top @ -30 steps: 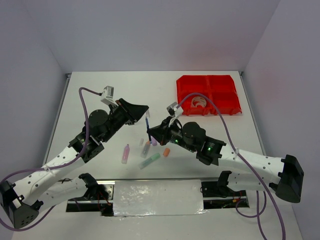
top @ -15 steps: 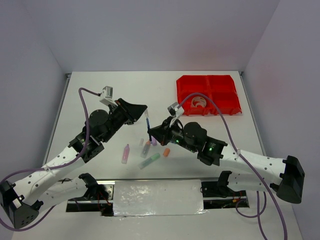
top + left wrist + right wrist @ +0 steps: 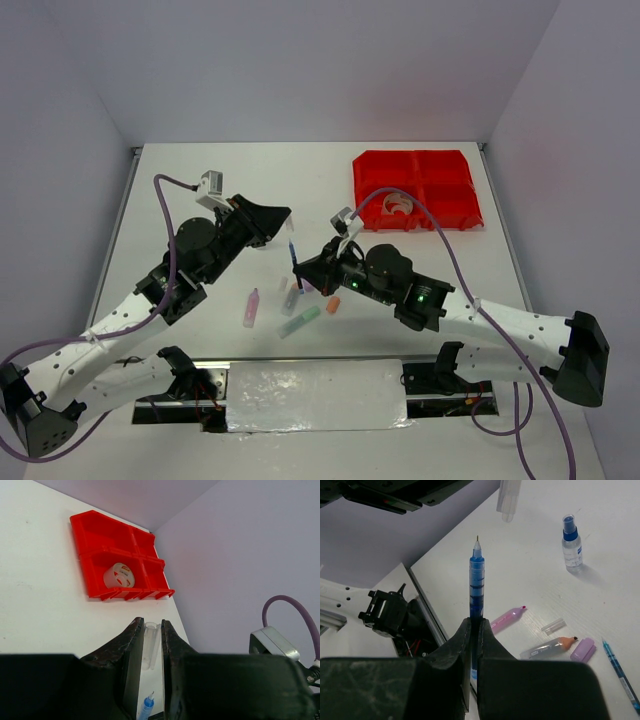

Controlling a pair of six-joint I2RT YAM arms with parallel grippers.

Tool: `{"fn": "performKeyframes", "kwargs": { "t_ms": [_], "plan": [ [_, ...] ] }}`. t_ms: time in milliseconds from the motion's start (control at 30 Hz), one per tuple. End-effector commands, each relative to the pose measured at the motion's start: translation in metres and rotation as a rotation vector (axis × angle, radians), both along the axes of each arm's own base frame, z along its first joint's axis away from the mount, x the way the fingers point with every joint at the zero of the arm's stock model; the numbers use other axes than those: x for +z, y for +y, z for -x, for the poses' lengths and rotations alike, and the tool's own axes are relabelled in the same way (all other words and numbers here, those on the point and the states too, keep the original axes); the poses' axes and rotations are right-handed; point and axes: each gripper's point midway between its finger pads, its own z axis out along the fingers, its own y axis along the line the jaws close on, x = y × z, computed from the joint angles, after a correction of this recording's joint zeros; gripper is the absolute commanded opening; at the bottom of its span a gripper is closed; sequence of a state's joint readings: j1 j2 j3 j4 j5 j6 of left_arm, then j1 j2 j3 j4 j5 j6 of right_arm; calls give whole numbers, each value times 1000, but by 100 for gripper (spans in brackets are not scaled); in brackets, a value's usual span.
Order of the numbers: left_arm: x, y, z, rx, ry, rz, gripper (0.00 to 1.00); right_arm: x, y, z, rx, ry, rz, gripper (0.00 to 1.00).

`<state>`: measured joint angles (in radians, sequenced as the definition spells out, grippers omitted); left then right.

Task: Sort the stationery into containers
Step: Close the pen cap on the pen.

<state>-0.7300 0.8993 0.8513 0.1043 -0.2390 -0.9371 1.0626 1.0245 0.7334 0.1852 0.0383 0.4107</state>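
The left gripper [image 3: 150,626] pinches a clear cap [image 3: 148,652], and the right gripper [image 3: 474,626] is closed tight on a blue pen [image 3: 476,587].

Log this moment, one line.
left gripper: shut on clear plastic pen cap | right gripper: shut on thin blue pen | cap apart from pen

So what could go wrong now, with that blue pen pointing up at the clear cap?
1. In the right wrist view the clear cap sits off to one side of the tip of the blue pen, so the tip may miss its opening.
2. The right end effector pinches the pen low down, so a sideways push might tilt it.
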Motion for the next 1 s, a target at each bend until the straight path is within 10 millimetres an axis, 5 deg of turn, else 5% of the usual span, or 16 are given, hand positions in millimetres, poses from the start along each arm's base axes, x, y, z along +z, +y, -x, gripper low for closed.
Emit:
{"fn": "performKeyframes", "kwargs": {
  "t_ms": [0, 967],
  "plan": [
    [36, 5, 4, 6, -93, 38, 0, 17, 1, -4, -24, -20, -29, 0],
    [18, -3, 10, -44, -62, 56, 0, 23, -3, -17, -83, -33, -27, 0]
  ]
}}
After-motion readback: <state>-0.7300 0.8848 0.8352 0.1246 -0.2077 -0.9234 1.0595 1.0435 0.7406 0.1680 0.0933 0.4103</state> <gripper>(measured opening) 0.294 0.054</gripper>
